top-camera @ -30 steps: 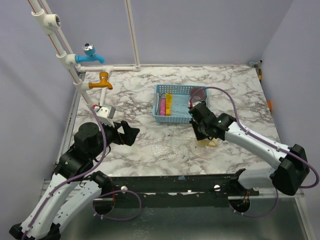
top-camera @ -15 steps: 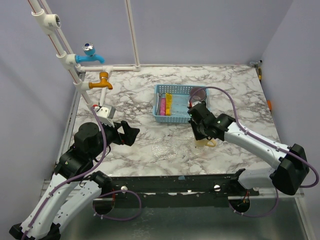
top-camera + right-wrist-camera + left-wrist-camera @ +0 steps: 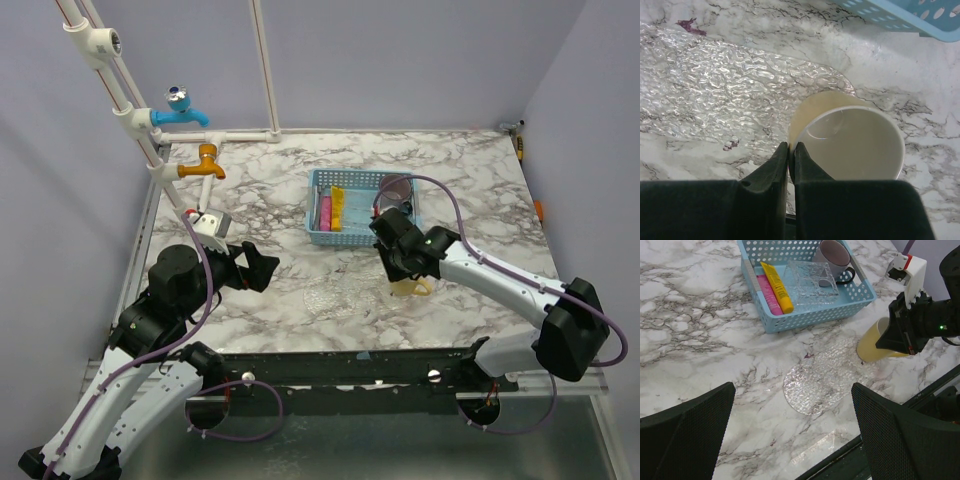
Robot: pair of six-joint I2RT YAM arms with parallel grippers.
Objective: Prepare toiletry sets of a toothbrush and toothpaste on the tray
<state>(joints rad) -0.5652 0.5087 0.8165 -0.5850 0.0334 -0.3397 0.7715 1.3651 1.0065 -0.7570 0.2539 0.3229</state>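
Right gripper (image 3: 791, 146) jaws pinching cream mug (image 3: 850, 145) rim, left gripper (image 3: 792, 390) jaws spread, mug largely hidden from above

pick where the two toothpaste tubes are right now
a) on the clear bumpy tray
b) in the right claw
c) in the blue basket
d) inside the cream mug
c, since the yellow tube and the pink tube lie side by side inside the blue basket, against its left wall.
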